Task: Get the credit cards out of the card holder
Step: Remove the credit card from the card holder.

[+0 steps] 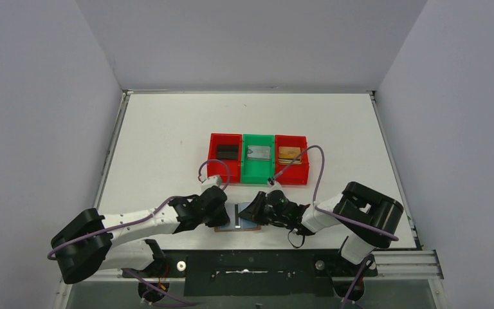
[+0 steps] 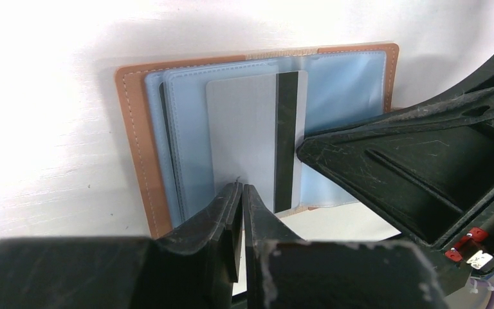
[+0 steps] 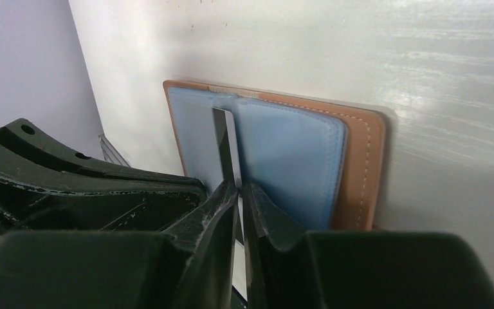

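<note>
The tan leather card holder (image 1: 226, 226) lies open near the table's front edge, blue lining up. In the left wrist view a silver-grey credit card (image 2: 241, 135) with a black stripe lies over the card holder (image 2: 135, 141), reaching past the left pocket's edge toward the fold. My left gripper (image 2: 242, 190) is shut, its tips over the card's near edge. My right gripper (image 3: 239, 188) is shut on that card (image 3: 230, 145), its black stripe showing, over the card holder (image 3: 360, 161). From above, the left gripper (image 1: 224, 205) and right gripper (image 1: 252, 211) meet over the holder.
Three joined bins stand behind the arms. The left red bin (image 1: 213, 168) holds a black card (image 1: 227, 152). The green bin (image 1: 258, 176) holds a silver card (image 1: 258, 152). The right red bin (image 1: 292, 176) holds a gold card (image 1: 289, 153). Purple cables loop above both wrists.
</note>
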